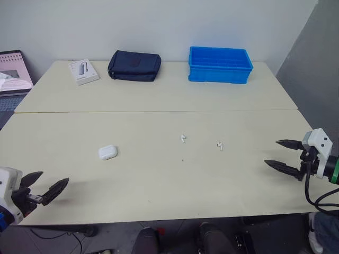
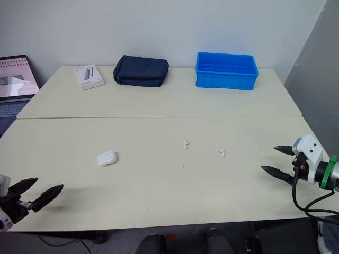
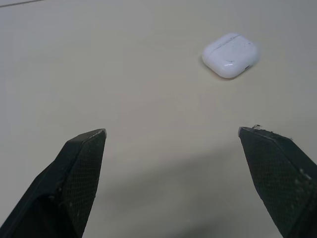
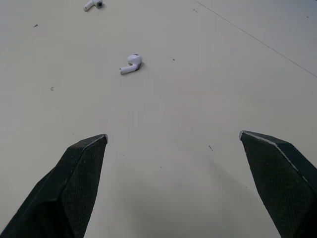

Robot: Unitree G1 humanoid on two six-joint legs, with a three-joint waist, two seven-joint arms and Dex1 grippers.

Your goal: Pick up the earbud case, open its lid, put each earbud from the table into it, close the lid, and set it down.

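Note:
A white earbud case (image 1: 107,152) lies shut on the cream table (image 1: 159,95), left of centre; it also appears ahead of my left fingers (image 3: 231,54). Two white earbuds lie loose near the middle: one (image 1: 183,139) and another (image 1: 219,145) to its right. The right wrist view has the nearer earbud (image 4: 131,64) and the farther one (image 4: 92,4). My left gripper (image 1: 46,185) is open near the table's front left edge, well short of the case. My right gripper (image 1: 283,154) is open at the front right, apart from the earbuds.
At the back of the table stand a blue plastic bin (image 1: 220,64), a dark navy pouch (image 1: 134,66) and a small white box (image 1: 83,71). A laptop (image 1: 11,74) sits off the table's left side. A seam (image 1: 159,111) crosses the table.

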